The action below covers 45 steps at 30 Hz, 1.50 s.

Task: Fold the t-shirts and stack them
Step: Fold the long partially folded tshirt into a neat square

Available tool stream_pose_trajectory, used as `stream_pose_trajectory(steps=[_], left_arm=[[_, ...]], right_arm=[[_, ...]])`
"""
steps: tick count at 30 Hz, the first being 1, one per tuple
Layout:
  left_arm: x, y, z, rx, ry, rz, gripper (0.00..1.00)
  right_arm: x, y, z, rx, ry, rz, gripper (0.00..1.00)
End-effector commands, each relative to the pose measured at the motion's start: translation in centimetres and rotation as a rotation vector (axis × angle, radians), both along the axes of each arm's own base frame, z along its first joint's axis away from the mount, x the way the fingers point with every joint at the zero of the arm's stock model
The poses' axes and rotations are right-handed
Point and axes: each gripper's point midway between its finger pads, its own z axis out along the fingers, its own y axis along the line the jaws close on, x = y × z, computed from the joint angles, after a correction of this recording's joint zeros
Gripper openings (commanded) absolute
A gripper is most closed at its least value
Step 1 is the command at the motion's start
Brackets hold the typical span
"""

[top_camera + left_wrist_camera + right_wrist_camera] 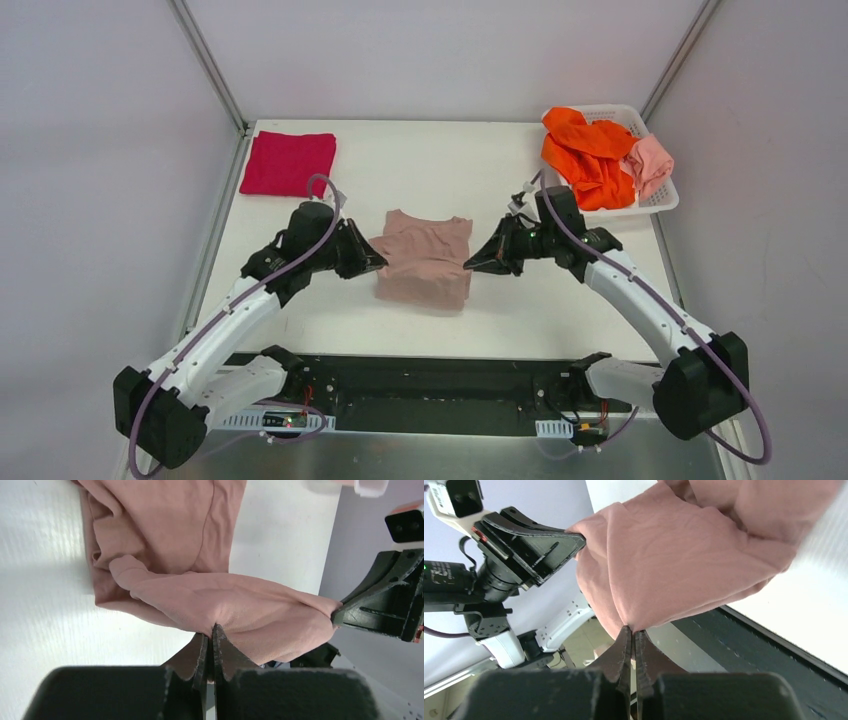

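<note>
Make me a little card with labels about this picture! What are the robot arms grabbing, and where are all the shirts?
middle of white table: dusty-pink cloth t-shirt, partly folded
left arm: jaws shut on the pink shirt's left edge
right arm: jaws shut on its right edge
far left corner: crimson cloth t-shirt, folded flat
far right corner: white plastic lattice basket
in the basket: bright orange cloth t-shirts and a salmon-pink cloth t-shirt, crumpled
</note>
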Motion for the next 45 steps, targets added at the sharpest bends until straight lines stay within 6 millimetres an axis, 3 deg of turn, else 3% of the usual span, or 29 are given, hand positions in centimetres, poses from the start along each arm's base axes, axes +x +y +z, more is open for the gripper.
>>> stream_pose_trajectory(steps=[1,7,15,22,29,31,33,34,35,36,38,40,43,45], left_arm=[[3.8,1.4,2.1,0.071,-0.101,0.074,0.00],[7.5,1.3,2.3,0.111,-0.096,0.081,0.00],[12.1,0.7,0.4,0.136,-0.038,0.074,0.00],[15.5,0.5,-2.7,0.168,0.038,0.074,0.00],[17.6,0.4,-5.7,0.157,0.121,0.062,0.00],[18.3,0.4,-6.2,0.163,0.127,0.064,0.11],[19.1,0.6,-6.4,0.174,0.121,0.068,0.24],[19.4,0.7,-6.4,0.179,0.115,0.069,0.33],[19.7,0.9,-6.2,0.184,0.106,0.074,0.44],[20.2,1.2,-6.0,0.193,0.094,0.087,0.56],[20.6,1.7,-5.0,0.199,0.067,0.108,0.72],[20.7,1.9,-3.7,0.200,0.031,0.110,0.97],[20.0,1.9,-1.9,0.186,-0.006,0.110,0.99],[19.1,1.4,-1.1,0.175,-0.023,0.085,0.99]], right_arm=[[3.5,0.7,3.3,0.082,-0.096,-0.005,0.00],[7.3,0.1,2.4,0.105,-0.052,-0.053,0.00],[11.6,-1.3,-0.3,0.093,0.025,-0.112,0.00],[15.6,-1.4,-3.3,0.094,0.099,-0.145,0.00],[18.9,-1.4,-6.0,0.069,0.138,-0.167,0.00],[19.7,-1.5,-6.7,0.050,0.144,-0.186,0.00],[20.6,-1.7,-7.5,0.021,0.140,-0.214,0.09],[21.1,-1.8,-7.6,0.015,0.136,-0.222,0.23],[21.6,-1.9,-7.5,0.010,0.126,-0.224,0.43],[22.0,-1.9,-7.3,0.002,0.112,-0.221,0.54],[22.5,-2.2,-6.5,-0.033,0.092,-0.215,0.66],[22.5,-2.9,-6.0,-0.104,0.061,-0.217,0.82],[21.5,-4.2,-5.4,-0.197,0.012,-0.247,0.99],[20.2,-4.2,-4.4,-0.191,-0.021,-0.246,1.00]])
